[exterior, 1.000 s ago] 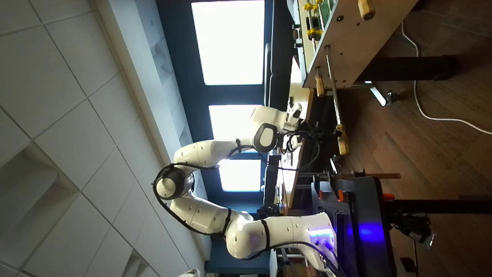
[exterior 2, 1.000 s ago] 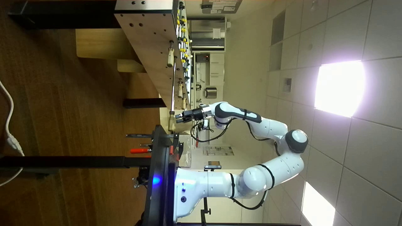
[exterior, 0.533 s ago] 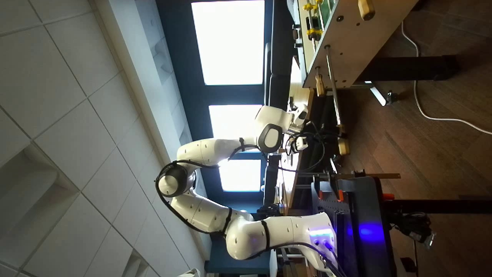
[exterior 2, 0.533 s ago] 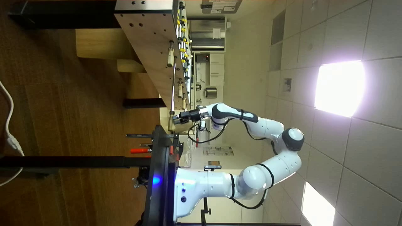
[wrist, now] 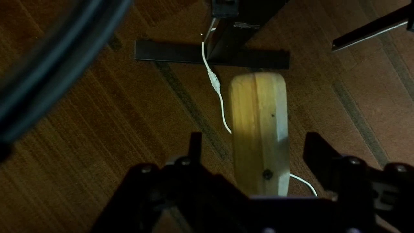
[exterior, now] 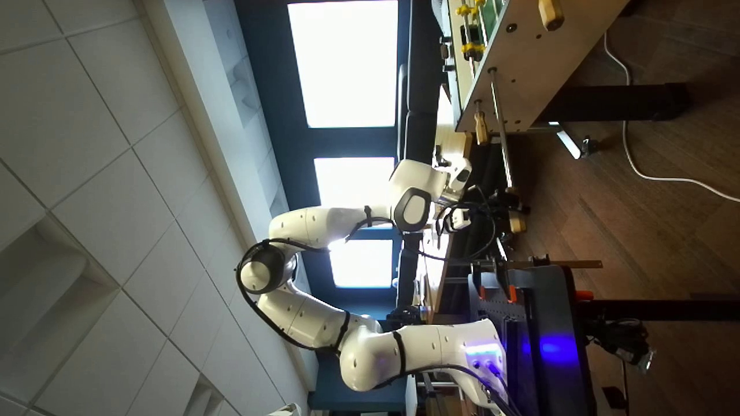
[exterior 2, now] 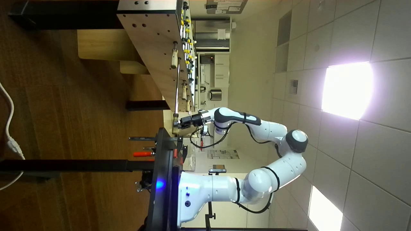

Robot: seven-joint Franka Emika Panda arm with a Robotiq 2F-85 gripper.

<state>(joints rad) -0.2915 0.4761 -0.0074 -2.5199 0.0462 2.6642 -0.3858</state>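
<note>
- Brown floor [exterior 2: 80, 128], streaky as wood grain, spreads under everything, with a thin white cable [wrist: 222, 106] snaking over it.
- Smooth wood-grained panels give the football table [exterior 2: 154, 48] its boxy shape, with bare metal at one end and thick, square black legs [exterior 2: 70, 14] below.
- Glossy white shells, rounded at each joint, make up the robot arm [exterior 2: 261, 181]; black straps [exterior 2: 238, 189] ring it, and from where I stand it arches up and over to hang head-down.
- Matte black stand [exterior: 549, 306] beneath the arm's base, flat and slab-like, catching a blue glow; a clamp with an orange handle [exterior 2: 143, 154] is fixed at its edge.
- Shiny metal rod [exterior: 502, 127], round and slim, juts level from the football table's side.
- Black, blocky claw [wrist: 254, 145], pointing downward and open, its two squared fingers [wrist: 195, 149] standing apart.
- Pale yellow wooden handle [wrist: 258, 106] on the rod's end, long, faceted and blunt-tipped, marked by a dark round spot. Seen from the wrist it lies lengthwise between the fingers, a gap to either side of it; in both exterior views the claw overlaps it. How deep it sits between them I cannot tell.
- Yellow-and-black player figures [exterior: 473, 49], knobbly little things, threaded on bars.
</note>
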